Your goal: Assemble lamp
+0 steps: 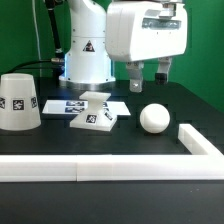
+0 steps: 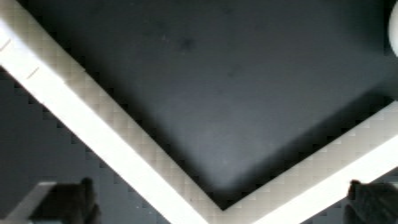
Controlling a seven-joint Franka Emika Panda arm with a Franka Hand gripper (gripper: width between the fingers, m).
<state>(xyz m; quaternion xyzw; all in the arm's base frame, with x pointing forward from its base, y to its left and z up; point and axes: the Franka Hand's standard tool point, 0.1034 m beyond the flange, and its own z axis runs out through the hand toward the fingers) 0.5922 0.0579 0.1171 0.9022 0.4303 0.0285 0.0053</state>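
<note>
Three white lamp parts lie loose on the dark worktop (image 1: 125, 142) in the exterior view, none joined to another. The truncated-cone shade (image 1: 20, 101) stands with its wide end down at the exterior view's left, a square tag on its side. The flat square base (image 1: 97, 119) rests near the middle, tags showing on its front and right side, and it sits just in front of the marker board (image 1: 62, 104), which lies flat behind it. The ball-headed bulb (image 1: 153, 118) lies toward the exterior view's right, apart from the base and well apart from the shade. A long white border rail (image 1: 100, 168) runs along the near edge of the worktop and turns a corner at the exterior view's right. The arm's white wrist housing (image 1: 147, 35) hangs above and behind the bulb. Its two dark fingers (image 1: 136, 76) point downward, set apart with nothing between them, and they are clear of the bulb and of the worktop. The arm's white pedestal (image 1: 85, 45) stands at the back.

In the wrist view, the border rail (image 2: 107, 110) shows as two white bars meeting in a V at a corner, with bare dark worktop (image 2: 231, 90) inside the angle. The tips of the fingers (image 2: 63, 200) appear at opposite sides of the picture, wide apart and holding nothing. A white sliver (image 2: 393, 35) with a rounded outline shows at the edge of the picture. Too little of it shows to tell which part it is.
</note>
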